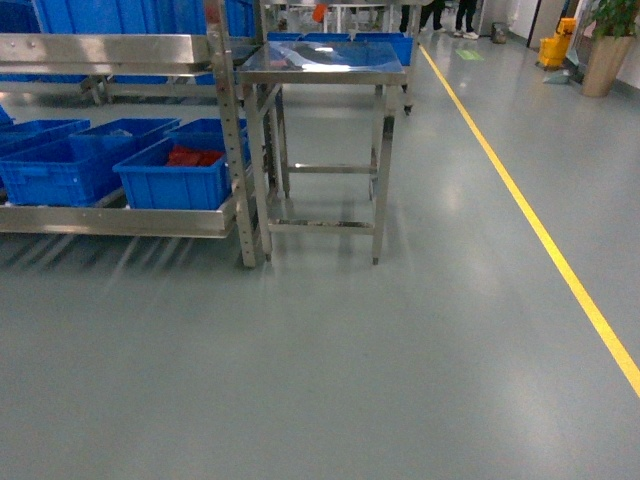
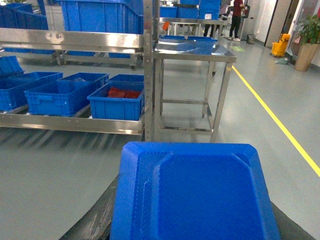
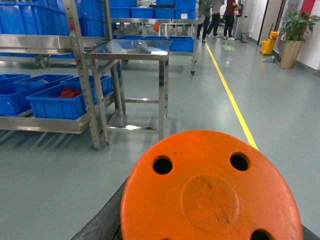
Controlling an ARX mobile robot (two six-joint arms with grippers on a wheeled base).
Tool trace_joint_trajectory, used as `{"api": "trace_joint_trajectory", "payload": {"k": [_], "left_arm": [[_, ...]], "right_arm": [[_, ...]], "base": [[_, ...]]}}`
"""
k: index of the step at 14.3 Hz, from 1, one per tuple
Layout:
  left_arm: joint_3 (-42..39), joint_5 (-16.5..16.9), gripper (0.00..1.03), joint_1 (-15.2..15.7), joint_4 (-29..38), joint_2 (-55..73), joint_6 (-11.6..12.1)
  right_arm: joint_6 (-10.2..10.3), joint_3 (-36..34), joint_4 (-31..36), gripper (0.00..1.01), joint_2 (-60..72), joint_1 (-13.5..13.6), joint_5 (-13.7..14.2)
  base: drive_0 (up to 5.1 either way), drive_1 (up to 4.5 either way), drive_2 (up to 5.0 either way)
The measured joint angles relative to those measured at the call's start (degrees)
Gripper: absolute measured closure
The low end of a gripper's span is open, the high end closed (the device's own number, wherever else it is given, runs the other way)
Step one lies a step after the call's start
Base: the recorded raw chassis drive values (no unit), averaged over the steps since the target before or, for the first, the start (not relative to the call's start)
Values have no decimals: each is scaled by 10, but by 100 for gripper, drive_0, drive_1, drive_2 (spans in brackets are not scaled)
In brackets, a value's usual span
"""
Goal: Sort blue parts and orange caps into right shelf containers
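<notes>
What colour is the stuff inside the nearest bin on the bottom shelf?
Red, in the blue bin; clearest in the left wrist view.

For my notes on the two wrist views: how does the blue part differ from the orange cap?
The blue part is bright blue, the orange cap orange. The blue part shows a squarish face with cut corners and a recessed panel; the orange cap shows a round face with small holes. Both fill the lower part of their wrist views, very near the camera.

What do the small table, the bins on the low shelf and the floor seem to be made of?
Table: probably stainless steel, since the top is mirror-bright and the legs are silver. Bins: apparently moulded plastic, uniformly bright blue with thick ribbed rims. Floor: smooth grey coating, perhaps epoxy or vinyl, with a soft sheen and a painted yellow line.
</notes>
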Motion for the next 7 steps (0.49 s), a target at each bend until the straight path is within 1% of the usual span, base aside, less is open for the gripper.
{"api": "trace_joint_trajectory", "payload": {"k": [7], "left_arm": [[0, 0, 61, 0, 0, 0, 0]], "right_arm": [[0, 0, -1, 58, 0, 0, 0]], "base": [[2, 420, -416]]}}
